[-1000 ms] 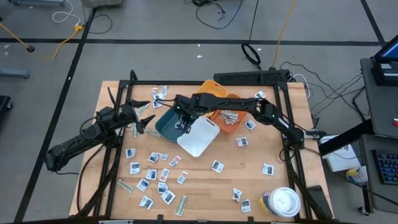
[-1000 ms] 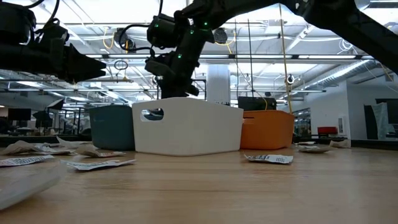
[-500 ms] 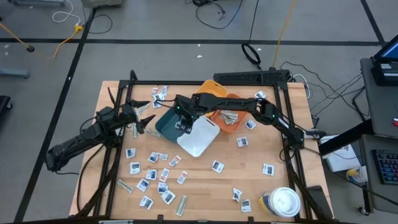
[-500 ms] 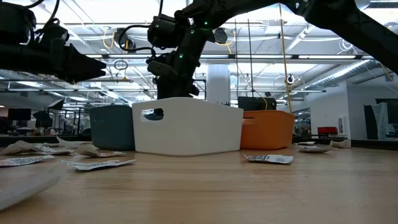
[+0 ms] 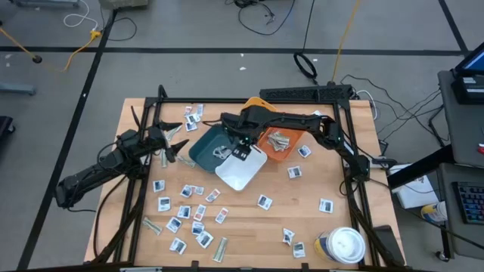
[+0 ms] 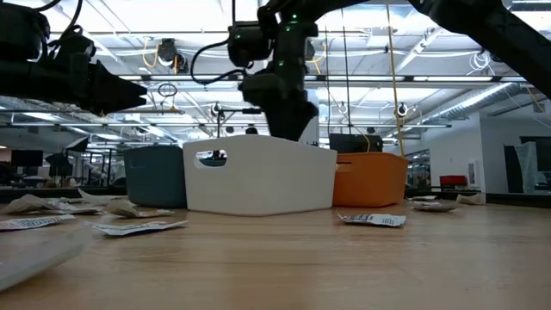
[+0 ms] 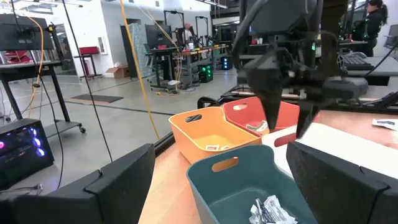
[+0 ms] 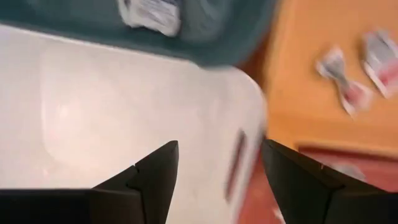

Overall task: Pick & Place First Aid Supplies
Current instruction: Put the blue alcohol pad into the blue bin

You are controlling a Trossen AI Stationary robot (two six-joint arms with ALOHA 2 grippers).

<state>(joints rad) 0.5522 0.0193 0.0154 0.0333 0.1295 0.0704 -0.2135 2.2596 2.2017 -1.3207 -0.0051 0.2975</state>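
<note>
So compared with a second earlier, the right gripper [image 5: 240, 145] had slid off the teal bin [image 5: 206, 147] toward the white bin [image 5: 243, 169], hanging over the edge where they meet, fingers now spread with nothing between them. A crumpled white packet [image 5: 220, 153] lay inside the teal bin. The left gripper [image 5: 173, 141] hadn't budged, parked with jaws wide at the table's left side. The low view only showed bin walls, but the left wrist view looked right into the teal bin and caught that packet [image 7: 268, 209]. More packets [image 5: 186, 211], small white squares with blue or red marks, were scattered over the front-left of the table [image 5: 257, 227].
</note>
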